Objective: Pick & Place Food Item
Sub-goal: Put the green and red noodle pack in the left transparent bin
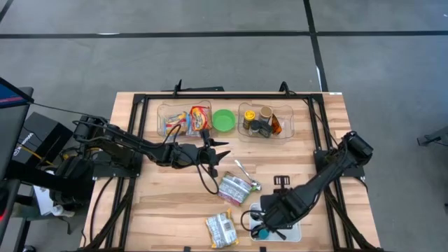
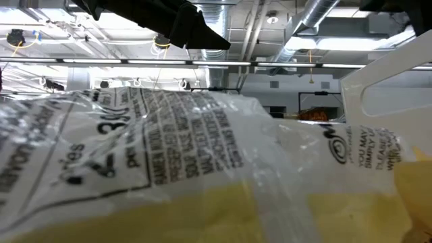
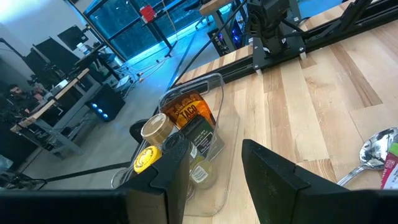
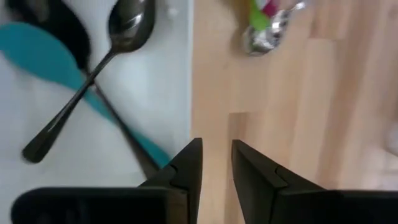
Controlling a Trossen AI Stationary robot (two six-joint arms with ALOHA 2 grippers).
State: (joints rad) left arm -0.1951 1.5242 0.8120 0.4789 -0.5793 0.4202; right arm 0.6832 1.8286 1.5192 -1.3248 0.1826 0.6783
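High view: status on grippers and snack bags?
Left gripper open, empty, mid-table by the green bowl. Right gripper empty, fingers narrowly apart, over white utensil tray. Yellow snack bag and silver pouch lying ungrasped.

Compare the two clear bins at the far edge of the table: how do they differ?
The left clear bin holds colourful snack packets; the right clear bin holds jars and bottles, standing up. The green bowl sits between them. Both are transparent, similar in size, and in one row.

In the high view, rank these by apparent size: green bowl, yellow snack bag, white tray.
1. white tray, partly covered by the right arm, so its full extent is a judgement
2. yellow snack bag
3. green bowl
The bag looks clearly larger than the bowl.
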